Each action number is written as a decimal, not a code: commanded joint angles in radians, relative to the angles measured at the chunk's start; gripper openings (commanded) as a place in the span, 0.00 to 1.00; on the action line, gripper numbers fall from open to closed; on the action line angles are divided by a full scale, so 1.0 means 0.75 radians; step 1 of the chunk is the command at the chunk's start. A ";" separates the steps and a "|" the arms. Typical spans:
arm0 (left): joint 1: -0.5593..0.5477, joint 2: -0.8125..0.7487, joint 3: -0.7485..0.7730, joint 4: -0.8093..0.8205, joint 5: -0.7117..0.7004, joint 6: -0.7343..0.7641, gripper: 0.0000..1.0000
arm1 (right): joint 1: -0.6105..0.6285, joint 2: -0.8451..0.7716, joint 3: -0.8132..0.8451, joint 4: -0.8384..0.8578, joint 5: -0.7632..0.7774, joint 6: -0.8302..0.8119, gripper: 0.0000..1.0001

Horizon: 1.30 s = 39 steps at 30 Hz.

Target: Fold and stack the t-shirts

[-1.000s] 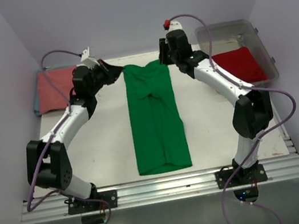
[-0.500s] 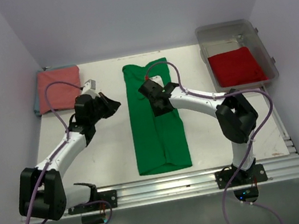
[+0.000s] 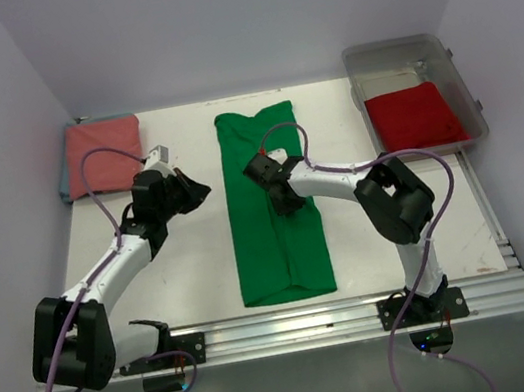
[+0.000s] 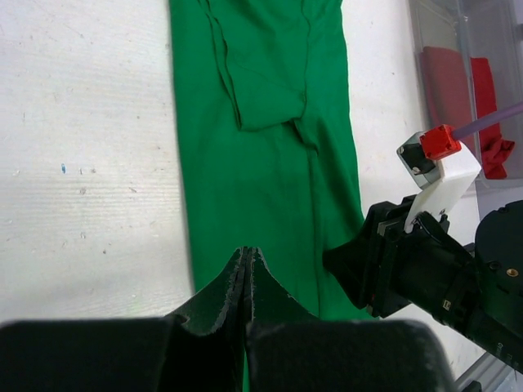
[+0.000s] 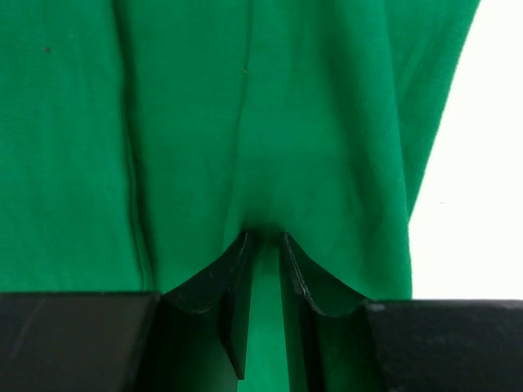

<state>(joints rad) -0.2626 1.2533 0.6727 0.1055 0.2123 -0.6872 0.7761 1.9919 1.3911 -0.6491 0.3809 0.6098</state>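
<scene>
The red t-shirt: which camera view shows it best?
The top external view: the red t-shirt lies in the clear bin, whole and unobstructed. The left wrist view catches only part of it, at the right edge. The right wrist view shows only the green t-shirt.

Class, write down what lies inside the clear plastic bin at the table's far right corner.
A folded red t-shirt lies in the clear plastic bin, filling its near half. Whatever is under it is hidden.

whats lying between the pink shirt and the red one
the green shirt, spread out lengthwise, with the right end effector on it; top view shows it
</scene>
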 commanded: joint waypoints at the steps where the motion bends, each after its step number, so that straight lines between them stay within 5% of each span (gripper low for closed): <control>1: -0.006 0.022 -0.003 0.017 -0.015 0.035 0.00 | 0.002 -0.019 -0.002 0.062 -0.009 0.032 0.23; 29: -0.032 0.092 -0.009 0.037 -0.025 0.033 0.00 | 0.045 -0.013 0.013 0.049 -0.003 0.046 0.25; 33: -0.032 0.092 -0.015 0.033 -0.025 0.039 0.00 | 0.045 0.034 0.011 0.053 -0.005 0.056 0.15; 35: -0.032 0.092 -0.020 0.033 -0.025 0.039 0.00 | 0.043 0.036 0.011 0.055 -0.007 0.058 0.01; 39: -0.032 0.088 -0.028 0.033 -0.027 0.037 0.00 | 0.045 0.015 0.000 0.053 0.005 0.066 0.00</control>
<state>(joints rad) -0.2829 1.3178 0.6636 0.1040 0.2039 -0.6865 0.8078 1.9938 1.3861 -0.6151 0.3752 0.6357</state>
